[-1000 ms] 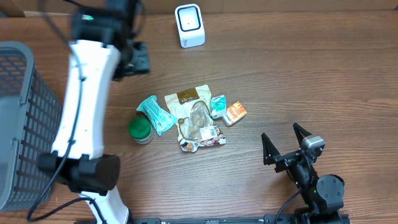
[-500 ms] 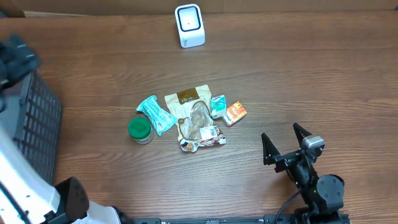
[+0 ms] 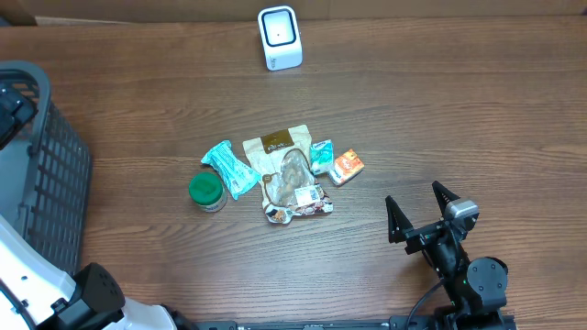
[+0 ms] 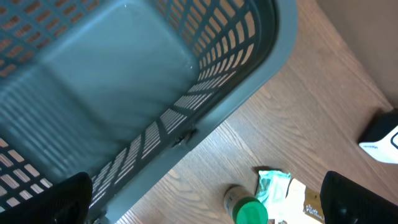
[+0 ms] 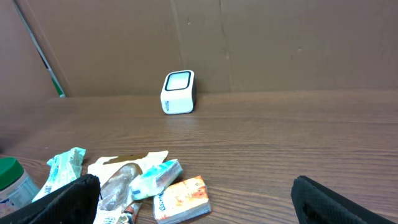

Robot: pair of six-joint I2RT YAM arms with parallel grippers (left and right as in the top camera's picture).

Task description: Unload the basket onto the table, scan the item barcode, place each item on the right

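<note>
The white barcode scanner [image 3: 280,37] stands upright at the table's far edge and also shows in the right wrist view [image 5: 178,92]. Mid-table lies a cluster of items: a green-lidded jar [image 3: 206,191], a teal packet [image 3: 229,168], a clear snack pouch [image 3: 289,174], a small teal packet [image 3: 321,156] and an orange packet [image 3: 347,166]. My left gripper [image 4: 208,205] hangs open over the rim of the grey basket [image 4: 124,81], with nothing between its fingers. My right gripper [image 3: 420,213] rests open at the front right, facing the cluster, with nothing held.
The grey mesh basket [image 3: 37,183] fills the table's left edge; the part of its floor that shows is bare. A brown cardboard wall [image 5: 249,43] stands behind the scanner. My left arm's white links [image 3: 27,284] cross the front left corner.
My left arm has swung from the back of the table, left of the scanner, to the far left above the basket. The right arm and the items have not moved.
</note>
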